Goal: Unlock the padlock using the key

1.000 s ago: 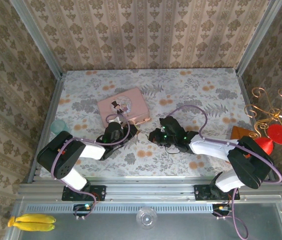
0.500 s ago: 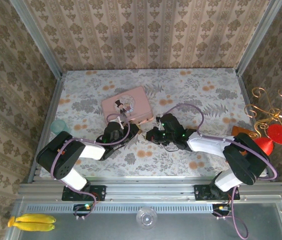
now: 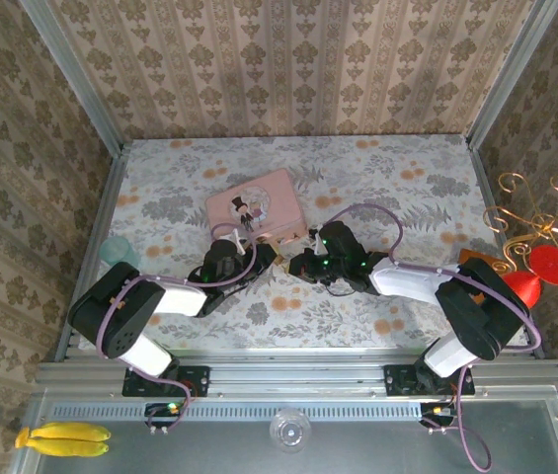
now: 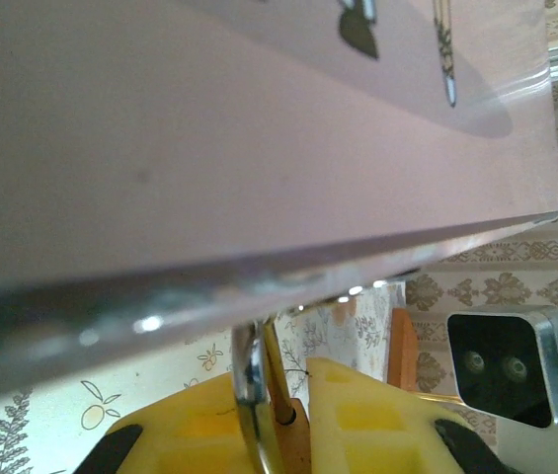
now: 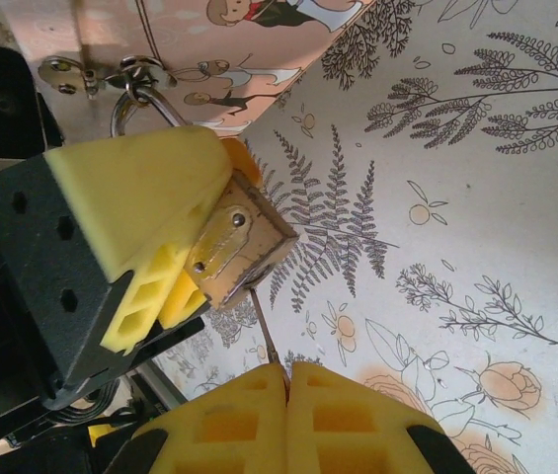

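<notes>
Pink tin [image 3: 257,208] farther right now; left claw [image 3: 262,254] clenched on padlock [image 5: 244,242], right claw [image 5: 286,380] on key [image 5: 262,331].

Our arms both reach low, inward | left pincer [image 3: 261,254] nearly closed, gripping | right pincer [image 3: 302,265] pressed closed, facing it, just beside.

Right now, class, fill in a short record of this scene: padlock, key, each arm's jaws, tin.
Padlock: brass, shackle through the pink tin's hasp
Key: thin shaft, tip meeting the padlock's base
Left jaws: shut on the padlock
Right jaws: shut on the key
Pink tin: on the floral table
</notes>
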